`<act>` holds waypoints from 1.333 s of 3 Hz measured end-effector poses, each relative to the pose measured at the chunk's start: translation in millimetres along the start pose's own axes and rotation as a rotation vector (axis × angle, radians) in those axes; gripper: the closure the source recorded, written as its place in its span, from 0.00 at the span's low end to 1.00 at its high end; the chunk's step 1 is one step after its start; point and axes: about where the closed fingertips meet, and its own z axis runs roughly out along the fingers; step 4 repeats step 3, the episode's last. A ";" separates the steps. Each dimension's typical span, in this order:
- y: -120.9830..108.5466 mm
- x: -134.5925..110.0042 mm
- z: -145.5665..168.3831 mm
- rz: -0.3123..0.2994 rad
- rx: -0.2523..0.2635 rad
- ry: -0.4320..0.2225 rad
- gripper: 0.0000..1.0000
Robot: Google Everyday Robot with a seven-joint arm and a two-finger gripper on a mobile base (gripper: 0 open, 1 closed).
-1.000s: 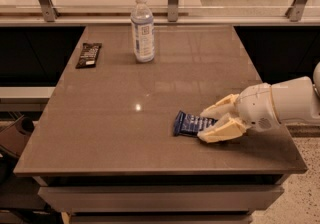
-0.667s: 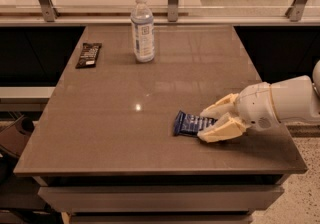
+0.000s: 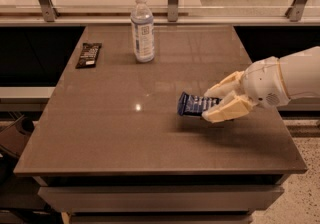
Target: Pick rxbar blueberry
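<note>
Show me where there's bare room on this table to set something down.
Free: the front-left table, from the black bar and water bottle down to the near edge; also back-right, behind the arm. Crowded: right-centre, where the pincer grips the rxbar blueberry.

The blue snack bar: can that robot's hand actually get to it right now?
Yes, apparently: the gripper is at the blue snack bar, fingers closed on its right end. The bottle and dark bar sit far off across the table.
</note>
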 end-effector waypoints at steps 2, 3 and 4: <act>-15.9 -54.4 -42.8 -0.104 0.075 -0.059 1.00; -15.3 -73.2 -60.4 -0.152 0.106 -0.088 1.00; -15.3 -73.2 -60.4 -0.152 0.106 -0.088 1.00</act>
